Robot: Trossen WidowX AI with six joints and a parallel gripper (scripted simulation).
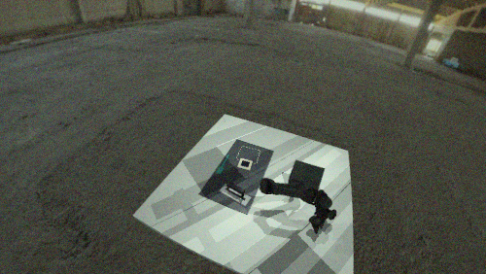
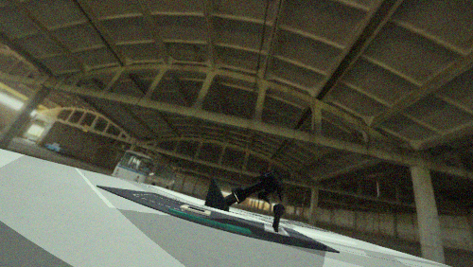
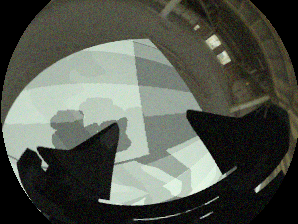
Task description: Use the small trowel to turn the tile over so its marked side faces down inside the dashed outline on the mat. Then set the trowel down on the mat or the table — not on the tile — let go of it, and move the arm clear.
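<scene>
I see one dark mat (image 1: 253,182) on the pale table (image 1: 194,228), and I place everything from it. Inside it lie one tile (image 1: 245,164), marked side up, just below the dashed outline (image 1: 250,154), one flat teal strip (image 1: 223,165) along its left edge, and one black-handled trowel (image 1: 234,190) near its front. My gripper (image 1: 318,224) hangs off the mat's right, fingers spread wide, holding nothing.

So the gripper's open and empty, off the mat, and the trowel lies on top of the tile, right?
Not quite. The trowel lies on the mat beside the tile, apart from it, as the top view shows. The rest holds: the gripper is open and empty, off the mat.
</scene>
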